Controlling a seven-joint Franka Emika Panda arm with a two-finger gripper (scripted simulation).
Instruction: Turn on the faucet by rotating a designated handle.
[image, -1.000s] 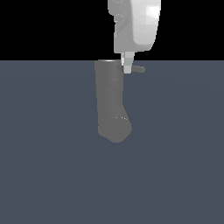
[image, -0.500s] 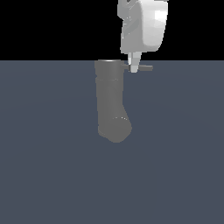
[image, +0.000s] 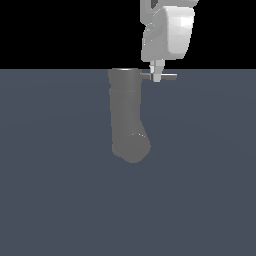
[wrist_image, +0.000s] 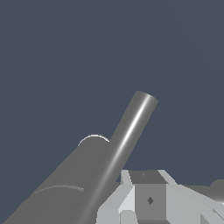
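Up close in the wrist view, the white robot gripper (wrist_image: 151, 199) fills the near edge, one blocky fingertip (wrist_image: 149, 200) sitting just beside the thin, straight light-gray handle rod (wrist_image: 127, 140), which runs away past the thick matte gray cylindrical faucet pipe (wrist_image: 70, 183). Whether the fingers are clenched or released I cannot tell.

Farther back, the exterior view shows the gripper (image: 156, 75) hanging down onto the handle (image: 167, 76), which juts toward the exterior view's right from the faucet's (image: 127, 115) flat top rim. The pipe stands upright on the dark blue-gray floor (image: 200, 190), its rounded end bent slightly.
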